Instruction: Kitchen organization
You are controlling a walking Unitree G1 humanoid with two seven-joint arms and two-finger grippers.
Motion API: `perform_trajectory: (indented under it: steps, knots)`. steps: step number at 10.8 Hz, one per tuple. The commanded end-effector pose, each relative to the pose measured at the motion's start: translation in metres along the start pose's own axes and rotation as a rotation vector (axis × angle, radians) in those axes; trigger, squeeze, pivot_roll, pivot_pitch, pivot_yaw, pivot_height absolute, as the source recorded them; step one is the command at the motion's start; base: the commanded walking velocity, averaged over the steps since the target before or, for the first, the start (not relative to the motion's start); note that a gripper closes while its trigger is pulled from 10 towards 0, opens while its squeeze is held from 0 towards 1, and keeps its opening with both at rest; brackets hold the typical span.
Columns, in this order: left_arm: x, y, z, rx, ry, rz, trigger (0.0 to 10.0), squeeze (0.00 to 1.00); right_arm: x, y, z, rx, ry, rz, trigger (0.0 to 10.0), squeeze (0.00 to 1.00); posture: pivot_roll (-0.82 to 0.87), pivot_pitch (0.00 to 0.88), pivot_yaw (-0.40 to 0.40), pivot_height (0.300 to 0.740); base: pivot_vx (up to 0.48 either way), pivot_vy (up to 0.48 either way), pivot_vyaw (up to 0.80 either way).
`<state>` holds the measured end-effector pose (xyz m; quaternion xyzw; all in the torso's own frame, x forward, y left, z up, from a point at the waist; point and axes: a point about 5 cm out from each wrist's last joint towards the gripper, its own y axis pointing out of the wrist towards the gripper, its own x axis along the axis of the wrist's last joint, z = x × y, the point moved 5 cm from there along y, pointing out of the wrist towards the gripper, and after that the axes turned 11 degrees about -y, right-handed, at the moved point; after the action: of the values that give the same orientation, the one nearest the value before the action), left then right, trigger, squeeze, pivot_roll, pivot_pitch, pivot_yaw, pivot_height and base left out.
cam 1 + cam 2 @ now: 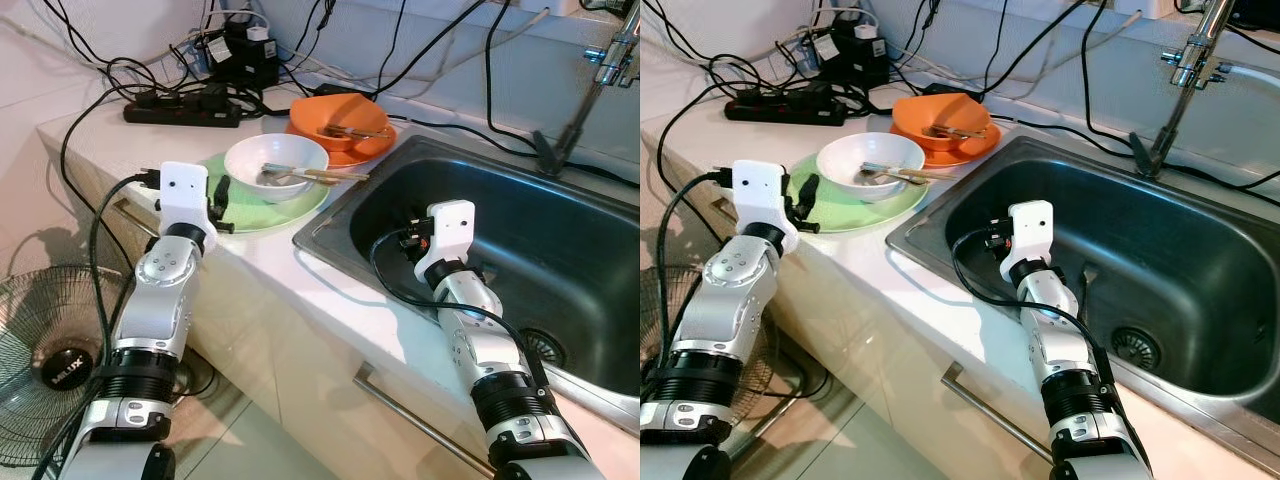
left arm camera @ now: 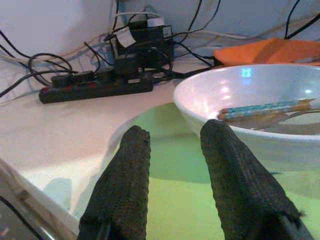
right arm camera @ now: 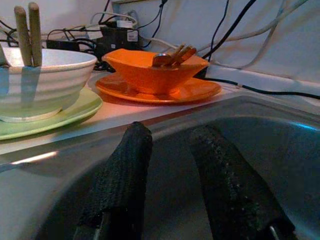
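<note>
My left gripper [image 2: 172,165] hovers open over the green plate's [image 1: 300,209] near edge, the white bowl [image 1: 276,166] just ahead. My right gripper [image 3: 172,165], open and empty, hovers over the sink [image 1: 560,250], the orange bowl [image 3: 157,70] beyond its rim.

**Kitchen counter, sink and cabling**

A pale counter [image 1: 330,300] is set against a white wall [image 1: 100,30]. A steel sink [image 1: 560,250] is sunk into it, with a tap [image 1: 600,70] behind. A power strip [image 1: 180,112] and tangled cables [image 1: 300,40] are laid along the wall. A fan [image 1: 50,360] is stood on the tiled floor [image 1: 250,440] below.
</note>
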<state>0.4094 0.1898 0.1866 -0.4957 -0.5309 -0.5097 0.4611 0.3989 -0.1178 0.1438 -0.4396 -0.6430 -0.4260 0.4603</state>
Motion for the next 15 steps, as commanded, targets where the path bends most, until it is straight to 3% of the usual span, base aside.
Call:
perform_trajectory:
  steps: [1, 3, 5, 7, 8, 9, 10, 12, 15]
  knots:
    - [0.009, 0.0, 0.003, 0.016, 0.023, -0.027, 10.0, 0.0, 0.005, 0.002, -0.002, -0.003, 0.0, -0.013, 10.0, 0.0, 0.19, 0.003, 0.009, 0.74, 0.0, 0.0, 0.0]
    - [0.032, 0.0, -0.012, -0.042, 0.07, -0.134, 10.0, 0.0, 0.005, 0.002, -0.001, 0.0, 0.002, -0.015, 10.0, 0.0, 0.19, 0.0, 0.009, 0.74, 0.0, 0.0, 0.0]
    - [0.046, -0.005, -0.05, -0.212, 0.09, -0.203, 10.0, 0.0, 0.005, 0.002, 0.0, 0.002, 0.001, -0.015, 10.0, 0.0, 0.19, 0.0, 0.011, 0.74, 0.0, 0.0, 0.0]
    - [0.03, -0.008, -0.081, -0.331, 0.105, -0.156, 10.0, 0.0, 0.004, 0.003, 0.0, 0.001, 0.001, -0.013, 10.0, 0.0, 0.18, 0.0, 0.013, 0.74, 0.0, 0.0, 0.0]
    - [0.023, -0.011, -0.101, -0.416, 0.261, -0.15, 10.0, 0.0, 0.005, 0.003, 0.0, -0.003, 0.002, -0.014, 10.0, 0.0, 0.18, 0.0, 0.015, 0.74, 0.0, 0.0, 0.0]
    - [0.021, -0.011, -0.105, -0.435, 0.307, -0.151, 10.0, 0.0, 0.005, 0.003, 0.0, -0.004, 0.002, -0.014, 10.0, 0.0, 0.18, 0.0, 0.015, 0.74, 0.0, 0.0, 0.0]
    - [0.013, -0.012, -0.117, -0.486, 0.468, -0.143, 10.0, 0.0, 0.004, 0.002, -0.001, -0.007, 0.004, -0.012, 10.0, 0.0, 0.18, 0.0, 0.016, 0.74, 0.0, 0.0, 0.0]
    - [0.005, -0.013, -0.125, -0.528, 0.633, -0.146, 10.0, 0.0, 0.003, 0.002, -0.001, -0.014, 0.006, -0.01, 10.0, 0.0, 0.18, 0.0, 0.022, 0.74, 0.0, 0.0, 0.0]
    - [0.012, -0.01, -0.13, -0.542, 0.652, -0.161, 10.0, 0.0, 0.003, 0.002, 0.0, -0.014, 0.01, -0.011, 10.0, 0.0, 0.18, 0.0, 0.023, 0.74, 0.0, 0.0, 0.0]
